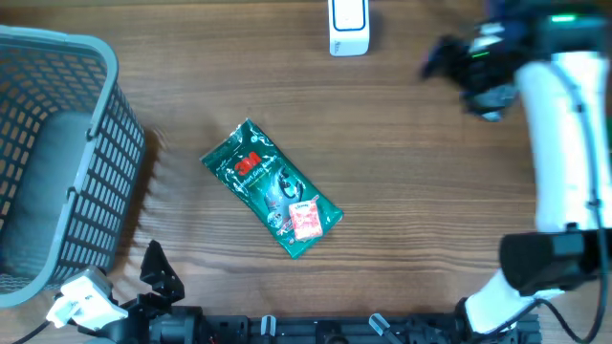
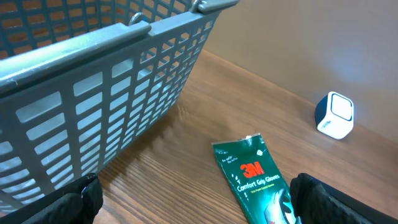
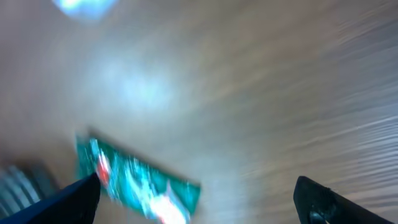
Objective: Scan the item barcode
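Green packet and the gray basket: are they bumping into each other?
Apart. The overhead view shows a strip of bare table between the packet and the basket.

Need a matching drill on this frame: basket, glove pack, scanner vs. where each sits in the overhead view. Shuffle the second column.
1. basket
2. glove pack
3. scanner

A. top edge of the overhead view
B. left side
C. centre, lying flat

Pairs: 1-B, 2-C, 3-A
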Robot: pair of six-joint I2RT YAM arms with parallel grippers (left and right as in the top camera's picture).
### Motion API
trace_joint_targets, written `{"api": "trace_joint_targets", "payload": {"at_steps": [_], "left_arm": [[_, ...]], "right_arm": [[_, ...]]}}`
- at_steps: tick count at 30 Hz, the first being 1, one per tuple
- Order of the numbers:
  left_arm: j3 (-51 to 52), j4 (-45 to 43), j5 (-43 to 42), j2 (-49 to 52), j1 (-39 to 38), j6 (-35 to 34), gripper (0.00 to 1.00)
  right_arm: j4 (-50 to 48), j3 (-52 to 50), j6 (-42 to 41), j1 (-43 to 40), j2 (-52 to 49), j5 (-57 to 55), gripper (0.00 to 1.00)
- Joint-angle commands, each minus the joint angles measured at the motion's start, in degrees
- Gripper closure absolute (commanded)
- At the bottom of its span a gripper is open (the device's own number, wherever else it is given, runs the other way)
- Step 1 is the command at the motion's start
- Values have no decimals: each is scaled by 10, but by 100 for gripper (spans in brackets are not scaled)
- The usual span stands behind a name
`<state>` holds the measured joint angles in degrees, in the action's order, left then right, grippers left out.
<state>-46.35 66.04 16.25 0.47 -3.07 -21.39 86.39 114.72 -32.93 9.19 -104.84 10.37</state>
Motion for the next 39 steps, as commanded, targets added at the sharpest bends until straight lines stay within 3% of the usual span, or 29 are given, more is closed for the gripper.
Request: {"api": "trace_joint_targets", "payload": {"at_steps": [1, 7, 9, 10, 14, 18, 21, 24, 34, 39], "left_arm": [[0, -2, 3, -2, -3, -3, 0], [0, -2, 3, -2, -3, -3, 0], [0, -2, 3, -2, -3, -3, 0], [0, -2, 3, -2, -3, -3, 0], [0, -2, 3, -2, -3, -3, 0], [0, -2, 3, -2, -3, -3, 0], [0, -2, 3, -2, -3, -3, 0], [0, -2, 3, -2, -3, -3, 0], [0, -2, 3, -2, -3, -3, 0], [0, -2, 3, -2, -3, -3, 0]], "right_arm": [[22, -41, 15, 106, -4, 7, 4], [58, -51, -26, 183, 29, -5, 6], [55, -92, -144, 194, 84, -87, 5], [45, -119, -162, 196, 108, -97, 3], [-64, -313, -195, 198, 249, -75, 0], [-203, -496, -281, 198, 366, 26, 0], [-302, -607, -392, 198, 383, 90, 0], [-443, -693, -425, 198, 377, 202, 1], [-529, -718, -487, 199, 374, 232, 0], [-590, -720, -515, 255, 359, 227, 0]]}}
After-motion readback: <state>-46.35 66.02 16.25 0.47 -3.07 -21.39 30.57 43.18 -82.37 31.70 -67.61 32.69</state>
